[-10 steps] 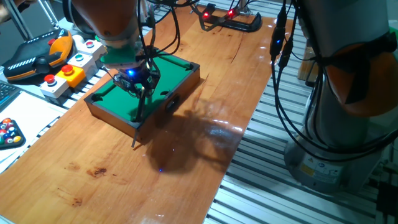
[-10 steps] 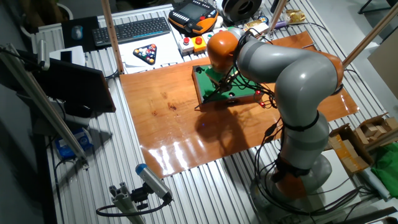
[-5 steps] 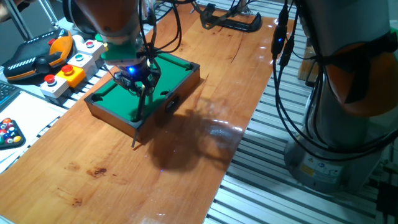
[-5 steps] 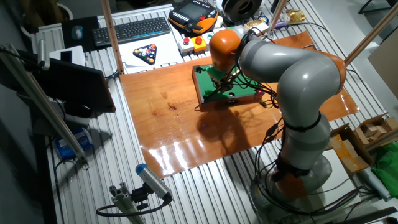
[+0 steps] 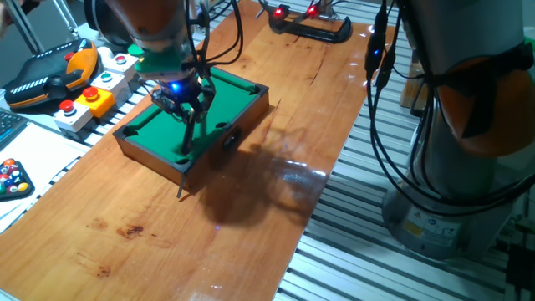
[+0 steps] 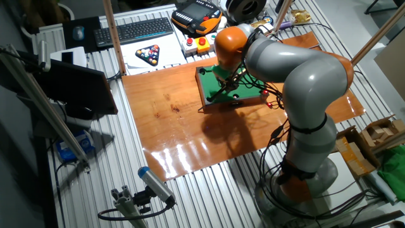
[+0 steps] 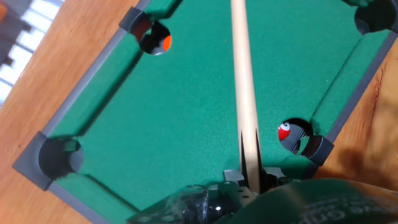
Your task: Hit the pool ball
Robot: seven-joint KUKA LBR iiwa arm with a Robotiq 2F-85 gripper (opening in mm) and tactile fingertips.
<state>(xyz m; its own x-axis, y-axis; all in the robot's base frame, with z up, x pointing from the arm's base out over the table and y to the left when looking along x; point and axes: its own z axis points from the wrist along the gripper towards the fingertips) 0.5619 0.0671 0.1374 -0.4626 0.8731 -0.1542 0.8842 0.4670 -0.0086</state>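
Gripped between the closed fingers of the gripper (image 7: 252,180), a pale wooden cue stick (image 7: 244,87) runs straight up the middle of the hand view, out over the green felt of the small pool table (image 7: 155,118). The fingers sit at the near edge of the felt, pinched tight on the stick. Just right of them, at the near right side pocket, a red and white ball (image 7: 285,132) rests half inside the hole. Farther along, in the pocket on the left rail, the pool ball (image 7: 166,43) shows as a small orange-red spot tucked in the shadow of the pocket, well apart from the stick. Another corner pocket sits at the near left, dark inside.

From one fixed view, the gripper (image 5: 185,107) hangs above the middle of the pool table (image 5: 242,88), with the cue stick (image 5: 185,155) slanting down past the near rail toward the wooden tabletop (image 5: 251,226). Beyond the tabletop's left edge stand button boxes (image 5: 88,99), and a rack of coloured balls (image 5: 12,178) lies at the far left. In the other fixed view, the grey arm (image 6: 297,69) bends over the pool table (image 6: 207,85).
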